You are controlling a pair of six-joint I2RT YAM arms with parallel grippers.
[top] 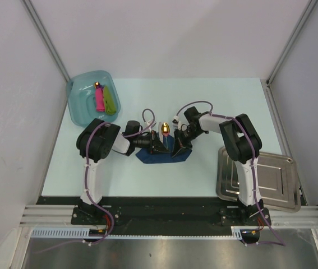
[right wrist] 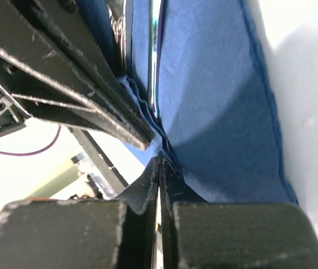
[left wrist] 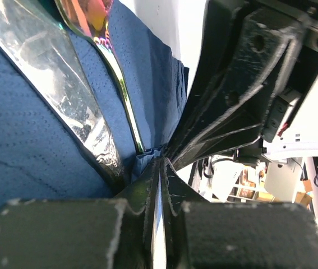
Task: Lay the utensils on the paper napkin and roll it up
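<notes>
Overhead, both arms bend at raised elbows and reach inward, meeting over the middle of the pale bench [top: 215,101]. The left arm rises from its base at the near edge, folds at the elbow and runs its forearm rightward, low over the surface. The right arm mirrors it, forearm angled leftward and down.

The left end effector [top: 160,147] and right end effector [top: 176,148] sit just beside each other at the napkin [top: 161,157], a dark blue sheet lying bunched between them at mid-bench.

From the left wrist, the left end effector [left wrist: 160,168] has its jaws pressed together on a folded edge of the napkin [left wrist: 24,145]. The utensils [left wrist: 74,95] lie on the blue paper, a shiny handle running diagonally and an orange-gold spoon bowl at the top of that view. The black fingers of the right end effector [left wrist: 243,84] loom close opposite.

From the right wrist, the right end effector [right wrist: 159,165] is likewise clamped narrow on the napkin [right wrist: 215,101] at its creased edge, with a thin bright sliver of the utensils [right wrist: 154,56] showing in the fold just beyond.

In the top view, a gold spoon bowl [top: 165,130] pokes out at the napkin's far side. A teal tub [top: 80,109] at far left holds a pink rolled napkin and a green rolled napkin. A steel tray [top: 271,179] sits at near right, beside the right arm.
</notes>
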